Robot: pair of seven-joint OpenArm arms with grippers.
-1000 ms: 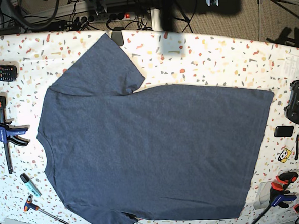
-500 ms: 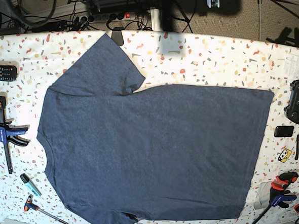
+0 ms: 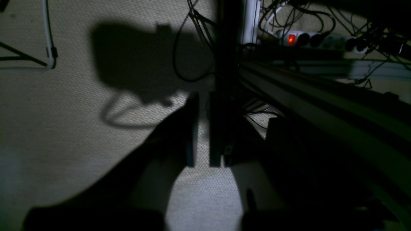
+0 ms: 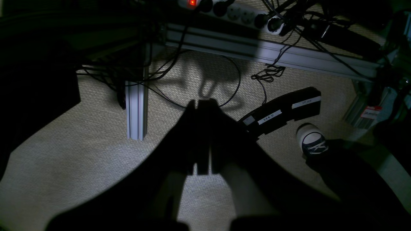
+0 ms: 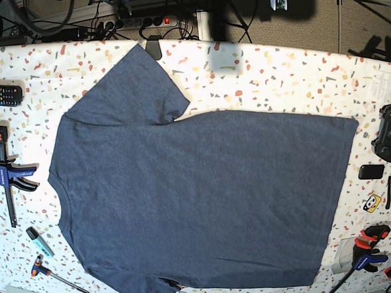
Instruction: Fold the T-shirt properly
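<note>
Nothing has moved since the earlier frames: T-shirt (image 5: 198,193) lies flat, plain side up, on the counter (image 5: 277,75). Left gripper (image 3: 201,160) stands slightly apart; right gripper (image 4: 202,170) is together, both off-counter. Grasp 2 edge points simultaneously; fold without wrinkling.

A terrazzo-patterned table (image 5: 291,81) stands on woven beige carpet (image 4: 80,166). Behind it, cables (image 4: 224,80) trail past aluminium rails (image 4: 136,109) and a power strip (image 3: 308,38) with a lit red switch.
</note>
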